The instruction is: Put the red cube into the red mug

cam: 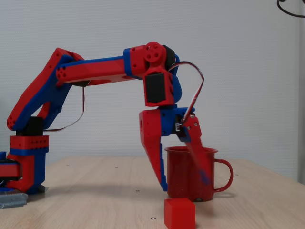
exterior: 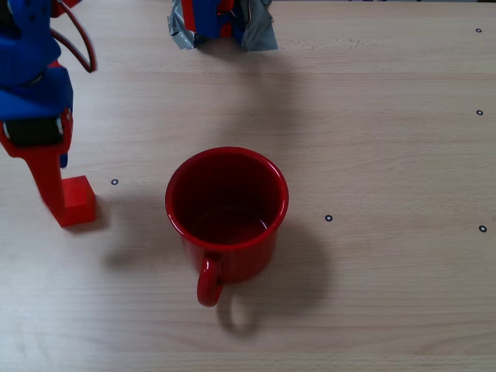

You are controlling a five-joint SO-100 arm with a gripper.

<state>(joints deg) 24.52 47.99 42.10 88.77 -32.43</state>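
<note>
The red mug stands upright in the middle of the wooden table. It holds nothing, and its handle points toward the front edge. The small red cube rests on the table to the left of the mug, apart from it. In the side view the cube lies in front of the mug. My gripper hangs open just behind the cube with its jaws spread, and the thin finger is blurred. From above, the long red finger ends against the cube's left side. Whether they touch is unclear.
The arm's base is fixed with grey tape at the table's far edge. A red cable loops beside the wrist. Small black marks dot the wood. Bare table lies right of the mug.
</note>
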